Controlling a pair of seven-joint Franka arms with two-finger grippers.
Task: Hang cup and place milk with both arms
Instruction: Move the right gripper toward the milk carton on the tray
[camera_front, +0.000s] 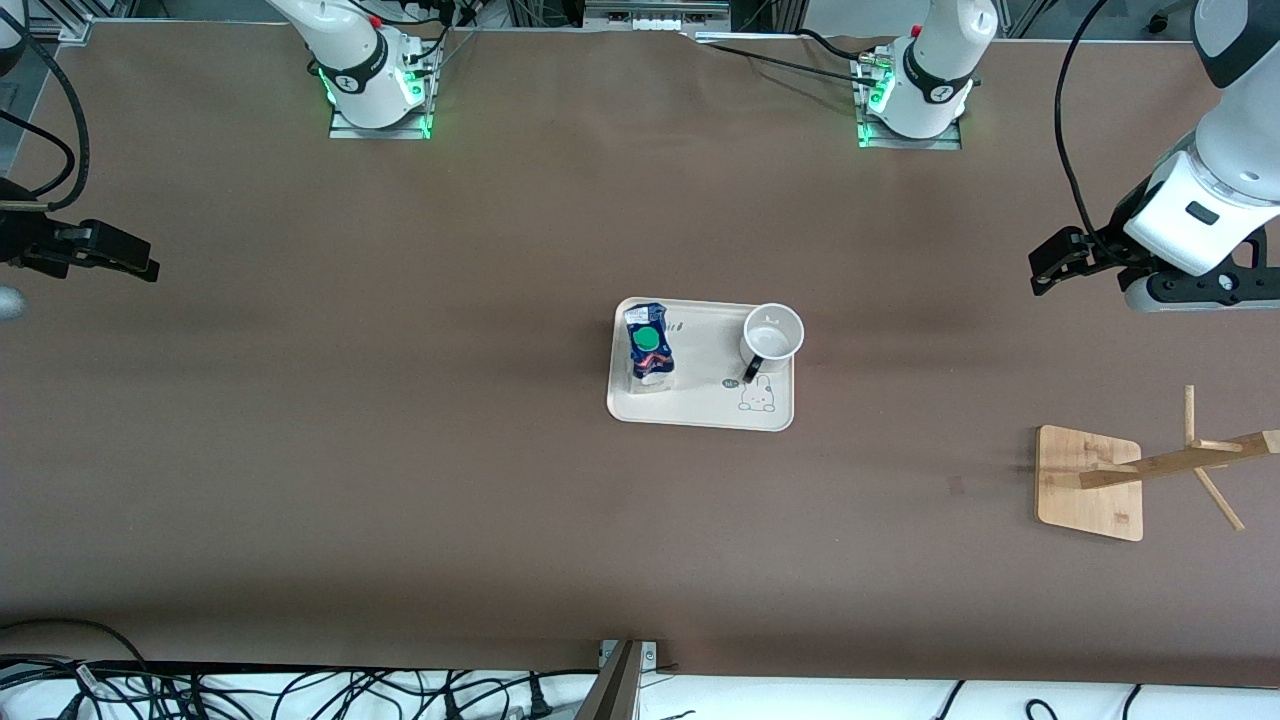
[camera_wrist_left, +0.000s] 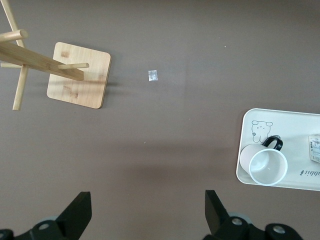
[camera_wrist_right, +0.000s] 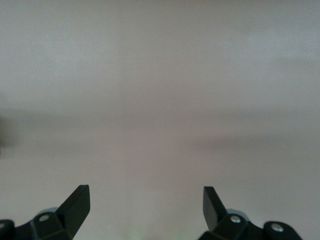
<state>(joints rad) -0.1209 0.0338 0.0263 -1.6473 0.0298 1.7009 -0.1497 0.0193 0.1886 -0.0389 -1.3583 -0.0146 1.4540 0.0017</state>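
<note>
Cup (camera_front: 772, 338) and milk (camera_front: 648, 352) both stand on the tray (camera_front: 700, 412) at mid-counter, the cup toward my left arm's end; the rack (camera_front: 1090, 482) is bare. Nothing is done yet. My left hand (camera_front: 1052, 265) and right hand (camera_front: 125, 255) hover wide and empty over the counter's ends.

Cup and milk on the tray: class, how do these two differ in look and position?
The cup is round, white and open-topped; the milk is a boxy carton, dark blue on top with a green cap. The cup stands toward the left arm's end of the tray, the milk toward the right arm's. Both stand upright.
</note>
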